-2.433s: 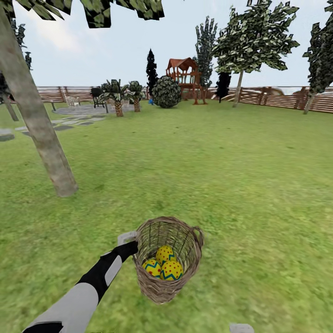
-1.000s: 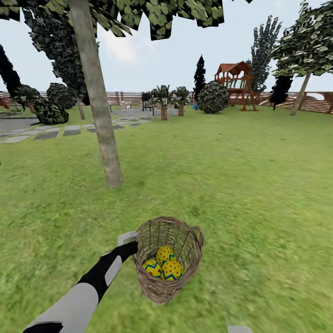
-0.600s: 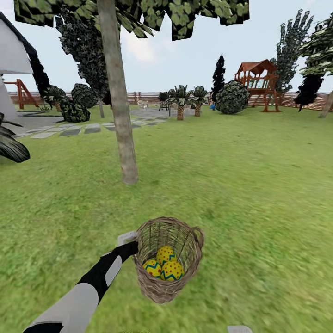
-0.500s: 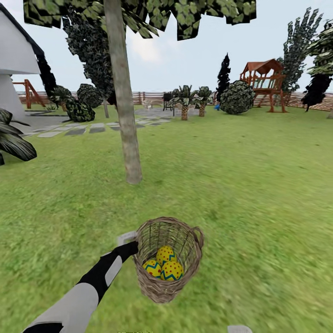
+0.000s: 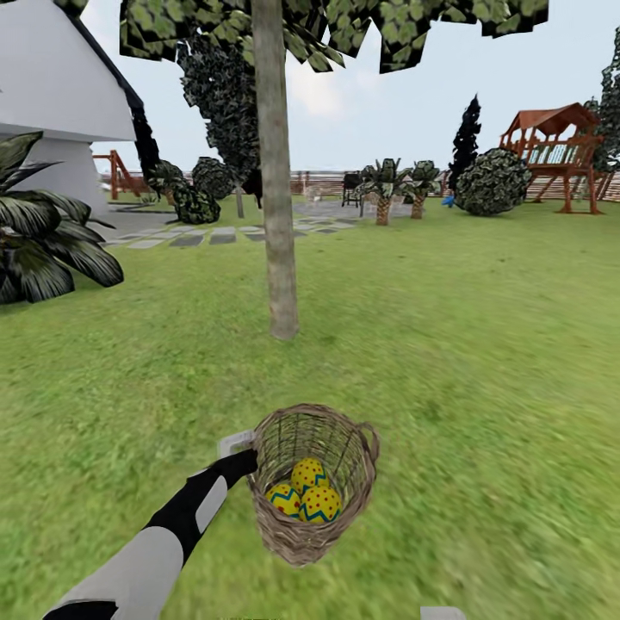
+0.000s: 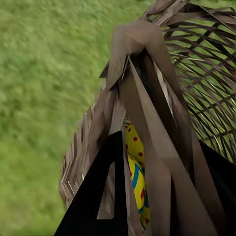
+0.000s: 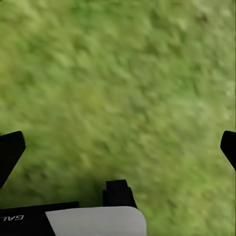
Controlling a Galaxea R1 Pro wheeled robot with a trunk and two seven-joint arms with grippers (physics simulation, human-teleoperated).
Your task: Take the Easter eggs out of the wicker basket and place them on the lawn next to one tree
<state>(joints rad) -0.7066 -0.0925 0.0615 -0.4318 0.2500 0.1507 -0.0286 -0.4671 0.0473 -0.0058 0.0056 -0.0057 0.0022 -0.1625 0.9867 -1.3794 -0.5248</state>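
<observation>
The left arm (image 5: 164, 538) reaches forward, its jaws clamped on the rim of the wicker basket (image 5: 314, 482), which hangs tilted above the lawn (image 5: 482, 362). Three Easter eggs (image 5: 306, 495) lie inside. The right gripper (image 7: 118, 142) has its jaws spread wide over grass.

Partial "GAL" on right arm (image 7: 29, 219).

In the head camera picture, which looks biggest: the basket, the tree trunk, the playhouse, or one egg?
1. Tree trunk, the tallest.
2. Wicker basket, held by the left gripper.
3. Wooden playhouse, which looks small only because it is far away.
4. One Easter egg.
</observation>
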